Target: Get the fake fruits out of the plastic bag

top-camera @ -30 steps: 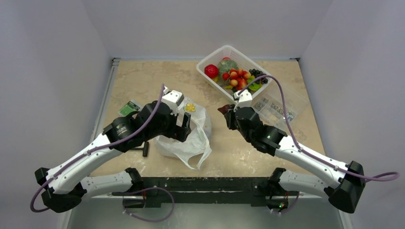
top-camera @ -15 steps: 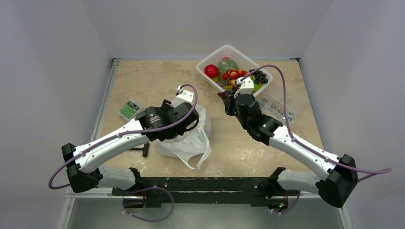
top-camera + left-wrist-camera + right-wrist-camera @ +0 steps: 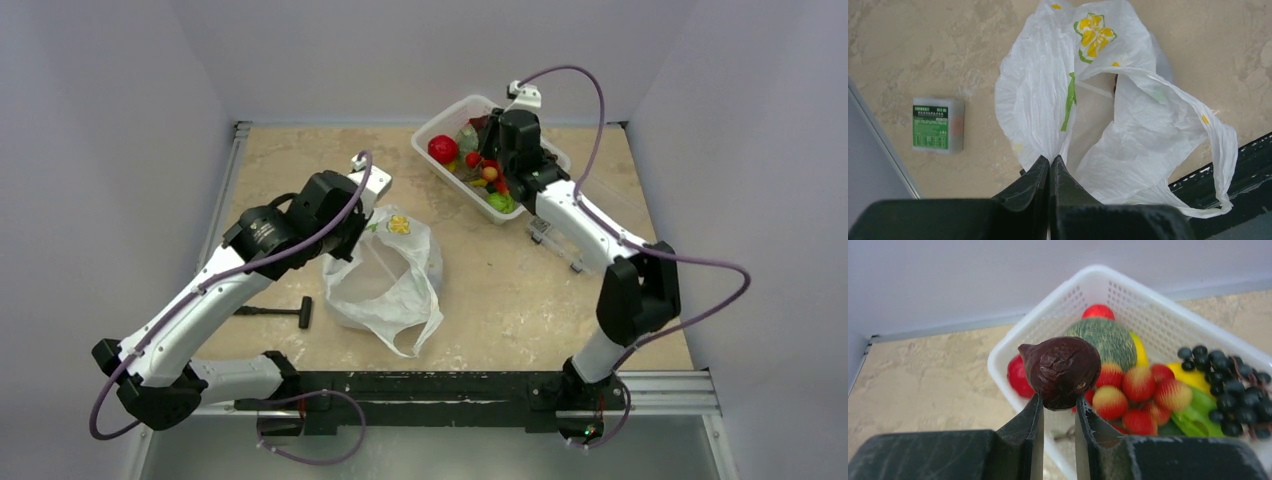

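One dark fruit (image 3: pixel 1060 371) gripped above the basket (image 3: pixel 1098 272), bag (image 3: pixel 1143 130) pinched at its edge.
The right gripper (image 3: pixel 1058 400) is clenched on the fruit's near end: likely light, hard, slick plastic, best held across its widest part. The left gripper (image 3: pixel 1049 162) nips the thin, limp bag lying in the middle of the surface (image 3: pixel 300 160); its hem suits a hold.

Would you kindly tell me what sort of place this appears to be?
Probably a robotics lab test cell: plain walls box in a marble-look table, two arms are bolted to its near rail, and a basket holds fake fruits.
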You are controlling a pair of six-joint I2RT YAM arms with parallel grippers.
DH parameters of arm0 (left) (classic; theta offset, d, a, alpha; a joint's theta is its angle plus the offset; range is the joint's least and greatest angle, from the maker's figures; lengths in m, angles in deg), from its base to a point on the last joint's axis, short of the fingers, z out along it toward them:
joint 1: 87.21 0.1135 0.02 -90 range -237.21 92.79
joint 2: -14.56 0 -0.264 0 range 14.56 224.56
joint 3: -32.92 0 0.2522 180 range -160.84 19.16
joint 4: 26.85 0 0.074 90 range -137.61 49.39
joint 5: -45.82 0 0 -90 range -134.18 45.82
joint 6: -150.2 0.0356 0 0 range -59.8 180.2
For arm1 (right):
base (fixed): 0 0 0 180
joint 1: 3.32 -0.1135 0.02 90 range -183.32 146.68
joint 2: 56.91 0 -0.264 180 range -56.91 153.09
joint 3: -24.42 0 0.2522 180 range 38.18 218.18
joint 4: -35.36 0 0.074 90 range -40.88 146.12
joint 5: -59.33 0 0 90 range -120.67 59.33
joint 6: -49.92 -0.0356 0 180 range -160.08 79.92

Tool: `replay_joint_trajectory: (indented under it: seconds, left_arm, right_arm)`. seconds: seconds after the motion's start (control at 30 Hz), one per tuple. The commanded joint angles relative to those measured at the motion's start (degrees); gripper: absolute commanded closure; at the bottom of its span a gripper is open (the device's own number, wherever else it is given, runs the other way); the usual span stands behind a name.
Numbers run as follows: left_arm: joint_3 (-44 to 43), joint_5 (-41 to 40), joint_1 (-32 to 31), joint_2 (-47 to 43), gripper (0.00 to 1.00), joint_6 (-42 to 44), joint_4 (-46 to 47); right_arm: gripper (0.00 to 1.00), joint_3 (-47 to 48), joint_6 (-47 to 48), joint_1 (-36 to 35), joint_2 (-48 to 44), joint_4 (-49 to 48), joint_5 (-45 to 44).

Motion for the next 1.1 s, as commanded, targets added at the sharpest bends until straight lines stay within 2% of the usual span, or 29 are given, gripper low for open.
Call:
replay_joint_trajectory:
  seconds: [0.0, 0.13, 0.27, 0.33, 0.53, 0.63, 0.73, 0.9, 1.07]
  left_arm:
    - [0.25, 7.25, 1.00, -2.41, 1.00, 11.49, 5.12]
    - [4.33, 5.63, 2.43, -3.74, 1.00, 14.19, 9.19]
    - [10.25, 1.94, 2.76, -7.93, 1.00, 16.67, 17.56]
    - [12.95, 0.70, 2.93, -10.59, 1.00, 17.26, 21.14]
    - [21.89, 0.28, 3.77, -18.05, 1.00, 17.42, 30.80]
    - [24.81, 1.41, 4.05, -20.64, 1.00, 16.94, 33.50]
    - [26.53, 0.86, 4.12, -21.67, 1.00, 16.38, 34.78]
    - [28.57, 0.87, 4.10, -22.72, 1.00, 15.03, 36.80]
    - [28.79, -1.00, 4.15, -22.01, 1.00, 14.26, 37.15]
  right_arm:
    - [1.00, 10.99, 2.83, 2.48, 9.72, -1.72, 3.34]
    - [1.00, 23.53, 5.32, 4.00, 20.51, 2.09, 3.43]
    - [1.00, 33.28, 7.19, 4.97, 29.24, 6.15, 2.66]
    - [0.92, 37.28, 8.38, 5.22, 33.05, 7.46, 2.58]
    - [0.61, 45.98, 10.12, 5.31, 39.26, 11.53, 1.59]
    - [0.45, 47.39, 11.44, 5.34, 39.53, 12.19, 0.98]
    - [0.35, 47.32, 12.56, 5.27, 38.34, 13.25, 0.56]
    - [0.29, 41.71, 11.33, 5.05, 31.48, 15.56, -0.22]
    - [0.27, 27.97, 5.35, 2.41, 20.32, 14.69, 7.97]
